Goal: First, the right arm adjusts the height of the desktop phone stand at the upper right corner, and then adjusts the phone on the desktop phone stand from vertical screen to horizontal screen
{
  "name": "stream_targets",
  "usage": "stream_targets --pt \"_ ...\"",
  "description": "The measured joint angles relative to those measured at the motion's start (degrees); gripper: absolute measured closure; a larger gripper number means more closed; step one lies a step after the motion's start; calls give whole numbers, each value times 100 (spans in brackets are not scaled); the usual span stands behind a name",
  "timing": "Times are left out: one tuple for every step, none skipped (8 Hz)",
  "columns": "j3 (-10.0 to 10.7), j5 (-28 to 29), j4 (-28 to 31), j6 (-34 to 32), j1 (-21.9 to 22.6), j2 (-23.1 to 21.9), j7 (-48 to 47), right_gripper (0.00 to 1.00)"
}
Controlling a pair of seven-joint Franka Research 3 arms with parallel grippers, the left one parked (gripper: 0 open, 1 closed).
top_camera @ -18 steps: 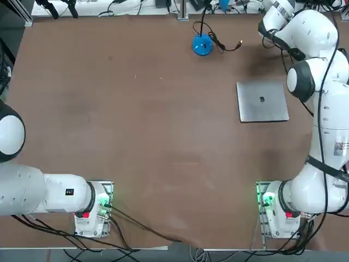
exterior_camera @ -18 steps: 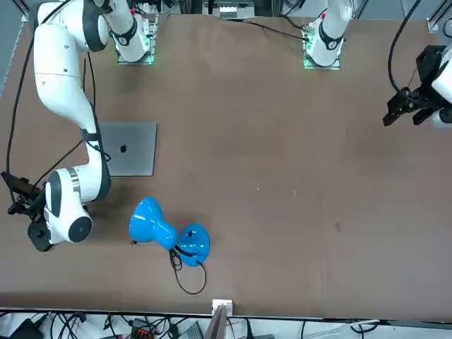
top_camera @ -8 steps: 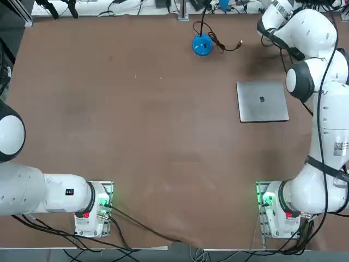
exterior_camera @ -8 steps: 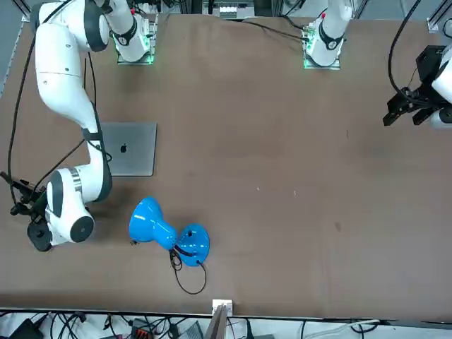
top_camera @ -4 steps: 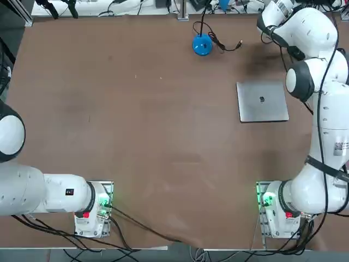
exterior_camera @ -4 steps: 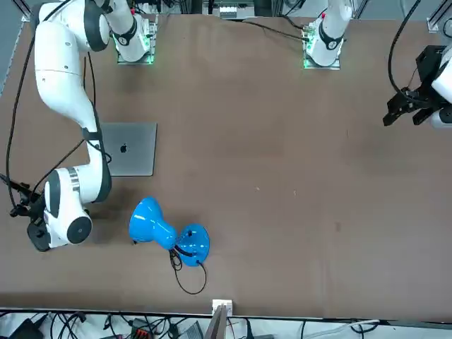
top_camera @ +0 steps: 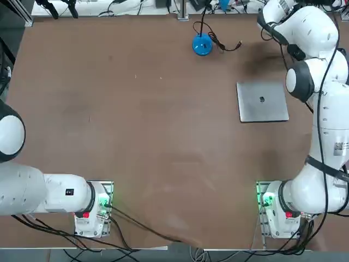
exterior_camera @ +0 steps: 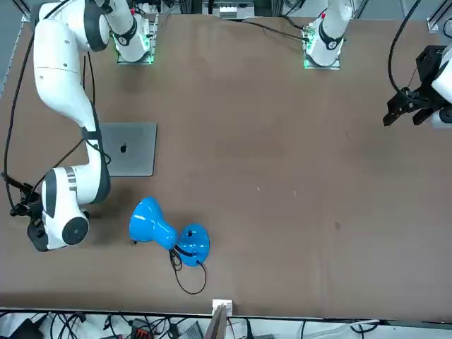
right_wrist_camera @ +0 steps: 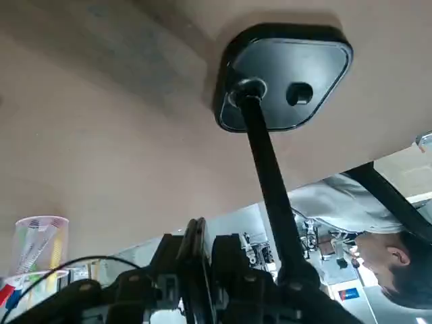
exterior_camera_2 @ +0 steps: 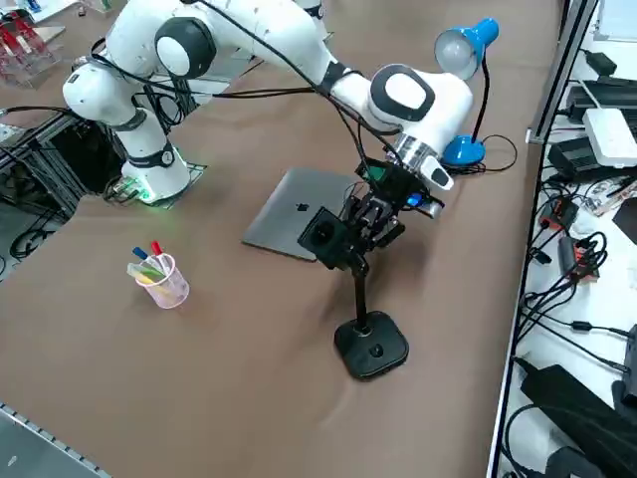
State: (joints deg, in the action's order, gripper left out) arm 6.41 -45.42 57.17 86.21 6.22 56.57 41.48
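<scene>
The desktop phone stand shows in the right side view: a black base (exterior_camera_2: 371, 347) on the table and a thin pole (exterior_camera_2: 357, 289) rising from it. A dark square plate, seemingly the stand's holder, sits at the pole's top, partly covered. My right gripper (exterior_camera_2: 376, 221) is right against this head, reaching down from the white wrist (exterior_camera_2: 406, 98). The wrist view looks along the pole (right_wrist_camera: 267, 162) down to the base (right_wrist_camera: 287, 73). In the top view the right arm (top_camera: 308, 30) hides the stand at the far right corner.
A closed silver laptop (exterior_camera_2: 296, 211) lies just behind the stand. A blue lamp (exterior_camera_2: 464, 42) stands beyond it, near the far edge. A clear cup of pens (exterior_camera_2: 159, 276) sits towards the near side. Cables and boxes (exterior_camera_2: 582, 139) line the table's edge. A person (right_wrist_camera: 374, 236) is beyond it.
The right arm's wrist has shifted slightly toward the table's far right corner over the last two seconds. The stand, laptop and lamp have stayed in place.
</scene>
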Motion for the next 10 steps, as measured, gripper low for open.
stream_targets --pt "-1 69 -55 -2 2 -12 0 74" --pt "-4 150 -108 -12 8 -24 0 74" --pt "-6 234 -153 -15 11 -38 0 74" --pt "-7 295 -174 -16 11 -62 0 74" --pt "-9 316 -185 -16 11 -73 0 74" --pt "-9 320 -186 -17 11 -73 0 75" --pt "-10 321 -186 -16 11 -74 0 76" --pt "-10 321 -186 -16 11 -74 0 77" --pt "-11 322 -191 -15 11 -74 0 79" --pt "-11 325 -209 -4 11 -75 0 81"
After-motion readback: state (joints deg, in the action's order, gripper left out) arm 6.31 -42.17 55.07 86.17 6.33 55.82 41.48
